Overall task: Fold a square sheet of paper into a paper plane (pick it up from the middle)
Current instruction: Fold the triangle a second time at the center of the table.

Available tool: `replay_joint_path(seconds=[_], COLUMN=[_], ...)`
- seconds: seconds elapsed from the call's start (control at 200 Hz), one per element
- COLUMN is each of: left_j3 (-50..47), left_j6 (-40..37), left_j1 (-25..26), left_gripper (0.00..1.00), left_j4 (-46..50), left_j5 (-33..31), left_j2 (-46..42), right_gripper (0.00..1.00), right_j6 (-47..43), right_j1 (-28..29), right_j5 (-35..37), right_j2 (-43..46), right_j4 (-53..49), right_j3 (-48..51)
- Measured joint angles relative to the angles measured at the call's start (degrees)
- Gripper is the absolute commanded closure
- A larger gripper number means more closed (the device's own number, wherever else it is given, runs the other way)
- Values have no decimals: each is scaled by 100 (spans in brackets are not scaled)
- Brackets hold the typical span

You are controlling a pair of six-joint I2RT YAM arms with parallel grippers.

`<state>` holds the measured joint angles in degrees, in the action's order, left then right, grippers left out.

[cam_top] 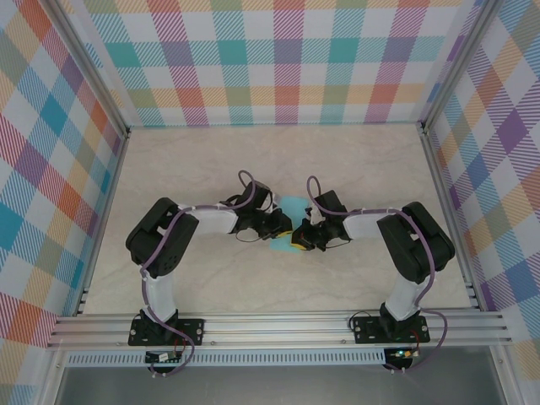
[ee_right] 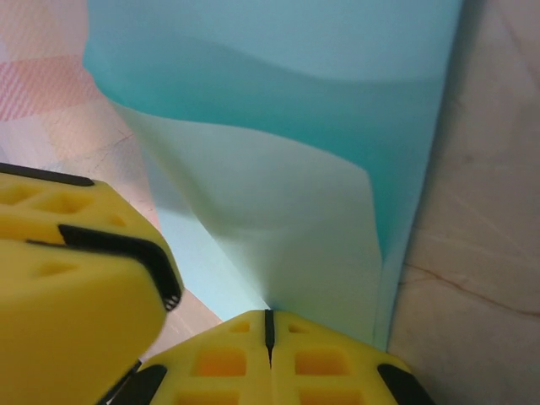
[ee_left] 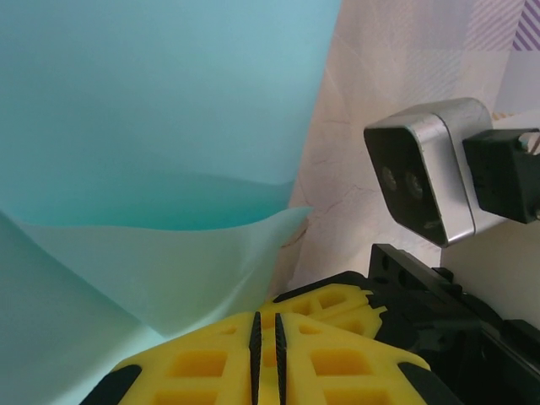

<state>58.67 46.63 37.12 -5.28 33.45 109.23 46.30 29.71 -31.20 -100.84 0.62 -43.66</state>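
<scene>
Pinching the paper [cam_top: 293, 205] at mid-table [cam_top: 211, 169], only the right gripper is clamped. The right gripper [ee_right: 270, 325] holds a crease. The left gripper [ee_left: 266, 325] is still closing near the neighbouring flap. An early fold looks in hand; next, lay that flap flat, edges aligned, without tearing.

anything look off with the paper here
The paper isn't lying flat: it buckles up in curved waves from the spot where the right gripper pinches it. No tear shows.
</scene>
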Motion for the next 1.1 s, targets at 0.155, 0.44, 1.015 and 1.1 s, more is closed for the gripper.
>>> replay_joint_path(seconds=[0.155,0.44,1.015,1.1], left_j3=[-4,-2,415,452], left_j6=[7,-7,-238,-256], left_j1=[2,-2,-66,-105], left_gripper=[86,87,88,88], left_j4=[-111,-153,538,562], left_j5=[-37,-160,-638,-656], left_j2=[160,328,376,391], right_gripper=[96,98,99,99], right_j6=[0,-2,-28,-46], right_j1=[0,0,0,0], right_j5=[2,9,28,28], right_j2=[0,-4,-4,-4], right_j4=[-2,-9,-22,-22], right_j3=[0,0,0,0])
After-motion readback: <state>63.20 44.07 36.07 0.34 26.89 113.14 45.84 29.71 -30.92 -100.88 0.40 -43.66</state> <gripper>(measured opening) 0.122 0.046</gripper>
